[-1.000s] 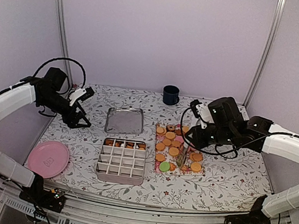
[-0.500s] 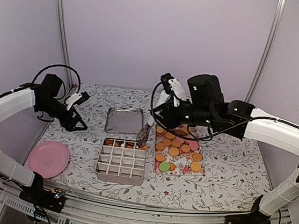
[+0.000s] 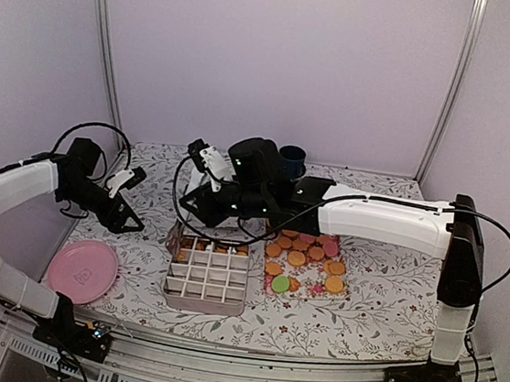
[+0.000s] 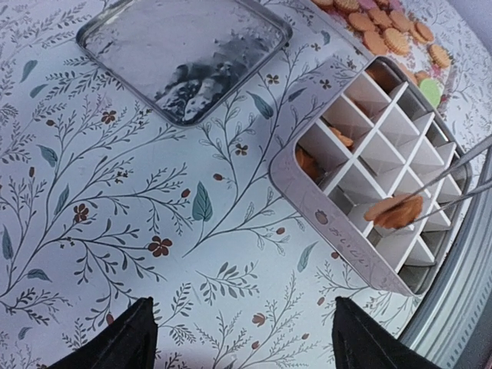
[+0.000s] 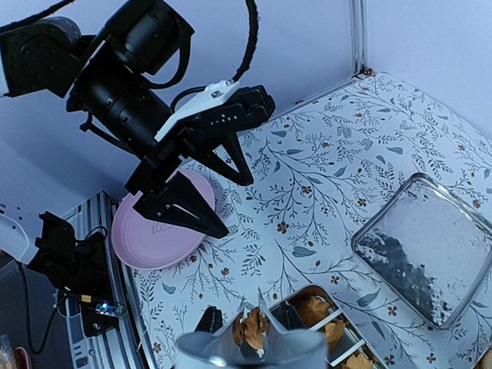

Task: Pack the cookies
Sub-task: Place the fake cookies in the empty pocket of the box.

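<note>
Above the divided box (image 4: 338, 231), the right tool (image 5: 254, 338) is clamped on one orange cookie (image 4: 393, 211); other cookies (image 3: 299, 251) lie on the mat (image 3: 315, 287) beside it. The left tool (image 5: 234, 206) hangs over the counter (image 3: 380, 307), jaws apart

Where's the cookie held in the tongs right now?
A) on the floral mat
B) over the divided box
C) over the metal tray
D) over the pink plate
B: the left wrist view shows the cookie pinched in the tongs above a compartment of the divided box.
</note>
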Controlling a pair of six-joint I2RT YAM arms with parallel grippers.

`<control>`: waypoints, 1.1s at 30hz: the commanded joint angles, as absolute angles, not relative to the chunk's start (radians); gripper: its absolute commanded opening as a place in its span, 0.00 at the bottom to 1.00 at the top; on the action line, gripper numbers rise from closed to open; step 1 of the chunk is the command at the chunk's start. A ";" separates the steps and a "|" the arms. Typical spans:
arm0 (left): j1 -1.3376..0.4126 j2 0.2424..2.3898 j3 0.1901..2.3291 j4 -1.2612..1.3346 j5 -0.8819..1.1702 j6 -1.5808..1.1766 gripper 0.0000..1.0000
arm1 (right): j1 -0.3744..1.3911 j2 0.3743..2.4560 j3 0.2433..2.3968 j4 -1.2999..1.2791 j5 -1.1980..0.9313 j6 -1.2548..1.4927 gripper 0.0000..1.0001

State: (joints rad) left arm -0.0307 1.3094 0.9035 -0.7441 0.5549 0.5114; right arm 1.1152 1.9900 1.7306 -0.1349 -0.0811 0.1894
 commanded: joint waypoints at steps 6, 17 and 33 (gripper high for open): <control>-0.020 1.274 0.902 -0.736 0.558 0.515 0.79 | 1.117 2.039 1.783 -0.051 -0.054 0.122 0.00; -0.019 1.273 0.911 -0.745 0.545 0.526 0.79 | 1.117 2.064 1.783 -0.071 -0.057 0.124 0.03; -0.021 1.289 0.936 -0.750 0.556 0.525 0.79 | 1.116 1.978 1.764 -0.077 -0.053 0.120 0.32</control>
